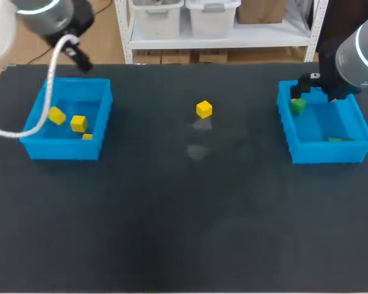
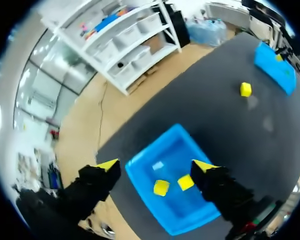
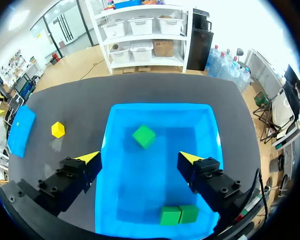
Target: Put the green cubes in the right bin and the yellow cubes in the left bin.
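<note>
One yellow cube (image 1: 203, 109) lies alone near the middle of the table (image 1: 172, 233), well apart from both bins, so it looks like the last piece to sort. At its nine o'clock the left bin (image 1: 61, 150) holds three yellow cubes (image 1: 78, 123), with the left gripper (image 2: 156, 165) above it, fingers apart and empty. At three o'clock the right gripper (image 3: 140, 159) hovers over the right bin (image 1: 325, 153), spread wide and gripping nothing, green cubes (image 3: 179, 215) lying loose inside

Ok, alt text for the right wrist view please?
The open right gripper hangs over the blue right bin, which holds three green cubes: one ahead of the gripper, two side by side nearer the wrist. A yellow cube sits on the table beside the bin.
</note>
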